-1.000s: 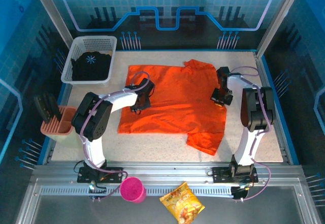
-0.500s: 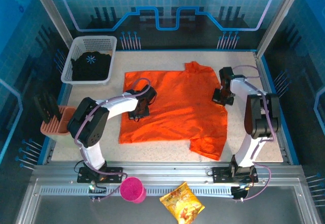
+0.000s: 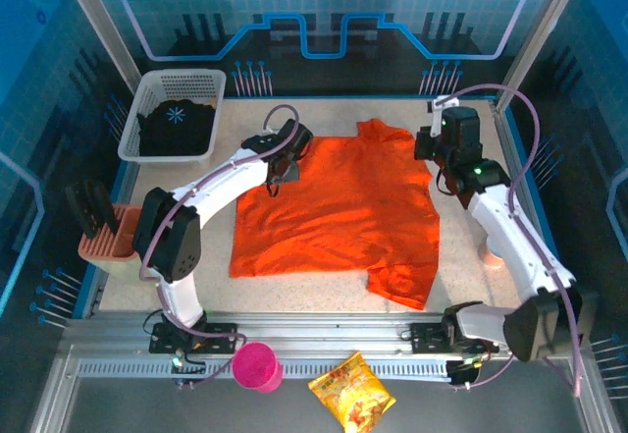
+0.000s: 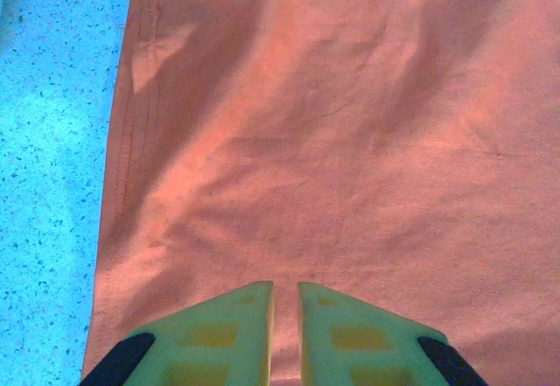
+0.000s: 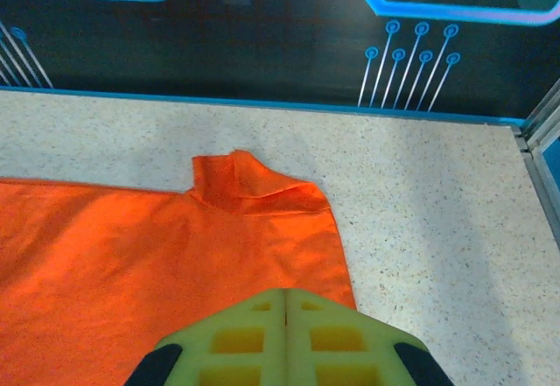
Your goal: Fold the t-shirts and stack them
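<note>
Above the far edge of the bright-orange short-sleeved t-shirt [image 3: 334, 207], both arms have lifted off, left jaws slightly parted, right jaws together, leaving it spread for folding.

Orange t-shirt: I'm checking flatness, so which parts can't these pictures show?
Top view: the left pincer covers the far-left corner of the bright-orange short-sleeved cloth t-shirt.
Left wrist view: picture edges cut off all but one hemmed side.
Right wrist view: the right pincer hides the cloth beneath; the left edge crops the rest.
</note>
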Controlling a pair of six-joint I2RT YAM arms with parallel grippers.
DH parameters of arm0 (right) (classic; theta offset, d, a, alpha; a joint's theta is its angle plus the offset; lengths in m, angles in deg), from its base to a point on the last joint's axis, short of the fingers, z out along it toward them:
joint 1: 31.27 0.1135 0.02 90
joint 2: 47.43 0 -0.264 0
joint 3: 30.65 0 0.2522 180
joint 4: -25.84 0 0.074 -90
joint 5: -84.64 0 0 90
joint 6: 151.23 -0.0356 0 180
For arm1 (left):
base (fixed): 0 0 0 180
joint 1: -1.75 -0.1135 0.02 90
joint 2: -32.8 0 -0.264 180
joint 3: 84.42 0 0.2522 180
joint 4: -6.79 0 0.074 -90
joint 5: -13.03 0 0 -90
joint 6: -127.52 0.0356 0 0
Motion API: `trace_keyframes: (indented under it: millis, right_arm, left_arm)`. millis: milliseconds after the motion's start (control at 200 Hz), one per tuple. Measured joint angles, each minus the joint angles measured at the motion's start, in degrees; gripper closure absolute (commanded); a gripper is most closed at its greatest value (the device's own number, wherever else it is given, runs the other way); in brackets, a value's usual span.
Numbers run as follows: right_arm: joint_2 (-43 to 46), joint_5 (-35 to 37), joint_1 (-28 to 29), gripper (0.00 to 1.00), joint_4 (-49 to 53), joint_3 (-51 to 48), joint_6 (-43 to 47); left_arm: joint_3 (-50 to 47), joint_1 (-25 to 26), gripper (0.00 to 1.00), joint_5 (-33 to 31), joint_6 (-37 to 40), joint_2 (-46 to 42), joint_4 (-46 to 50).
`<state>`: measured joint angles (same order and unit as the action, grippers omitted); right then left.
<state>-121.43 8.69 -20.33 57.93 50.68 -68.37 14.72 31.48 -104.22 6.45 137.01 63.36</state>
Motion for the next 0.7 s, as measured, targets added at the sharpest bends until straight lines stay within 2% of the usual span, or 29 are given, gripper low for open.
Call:
trace_keyframes:
  millis: [25, 160, 190, 285, 551, 701]
  right_arm:
    - [-1.62, -0.50, -0.44, 1.00, -0.22, 0.28, 0.15]
    - [-9.94, -2.75, -0.61, 0.81, 0.68, 2.43, 1.60]
    - [-12.33, -2.97, -0.61, 0.75, 1.68, 4.11, 2.21]
    - [-20.70, -3.72, -0.61, 0.66, 4.66, 12.39, 4.35]
    - [-46.84, -2.69, -0.22, 0.57, 13.70, 40.76, 12.04]
    - [-59.04, -2.51, 0.00, 0.52, 19.37, 51.91, 14.56]
  left_arm:
    - [-0.02, -0.20, 0.82, 0.02, 0.09, 0.00, 0.02]
    - [-0.02, -1.95, 0.81, 1.14, 0.42, 0.00, -0.28]
    - [-0.02, -2.49, 0.81, 1.55, 0.59, 0.02, -0.35]
    - [-0.02, -4.28, 0.82, 2.75, 1.03, 0.46, -0.92]
    - [0.09, -7.43, 0.85, 7.32, 1.05, 7.65, -3.67]
    - [0.20, -7.52, 0.86, 8.37, 1.05, 11.17, -4.22]
